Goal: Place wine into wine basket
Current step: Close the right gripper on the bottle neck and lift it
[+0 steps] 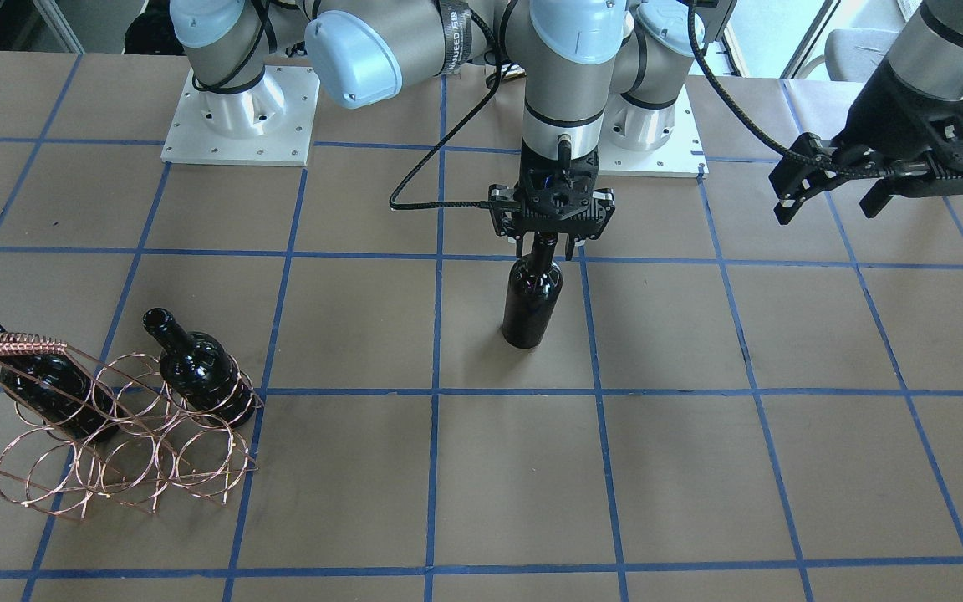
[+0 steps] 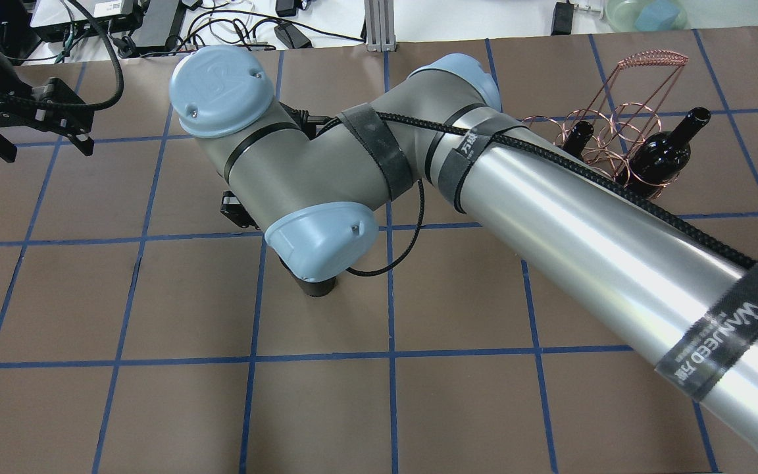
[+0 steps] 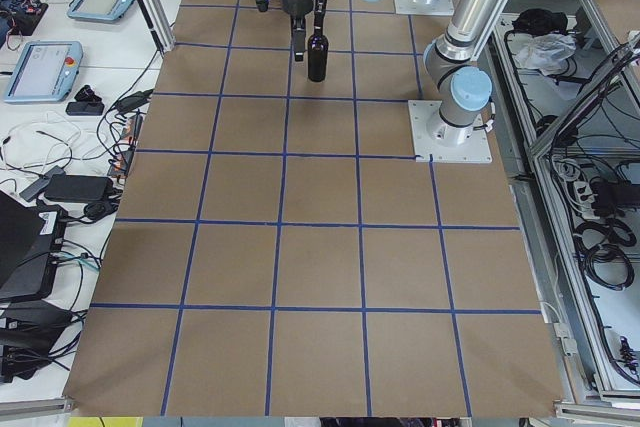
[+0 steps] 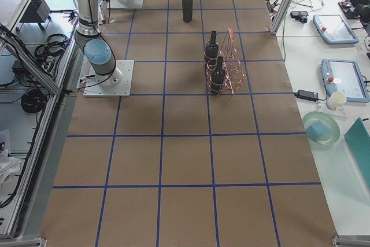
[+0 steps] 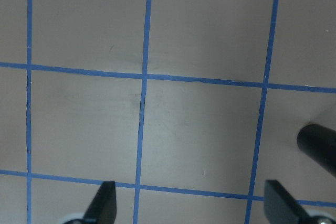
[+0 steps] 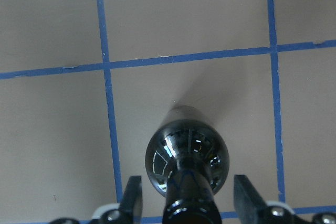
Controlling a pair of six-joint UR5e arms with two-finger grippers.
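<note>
Straddling the neck of the wine (image 1: 532, 301), right gripper (image 1: 546, 249) unclenched; left gripper (image 1: 826, 207) likewise spread; "WANJEED" strap (image 2: 721, 339) on right arm.

A black strap (image 2: 724, 332) on the right arm's silver tube (image 2: 583, 243) reads "WANJEED", with small characters beside it.

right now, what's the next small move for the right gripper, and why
Probably shut the right gripper: its fingers straddle the neck of the upright wine bottle with a gap on each side, so nothing is gripped yet. Only then can it go to the wine basket.
</note>
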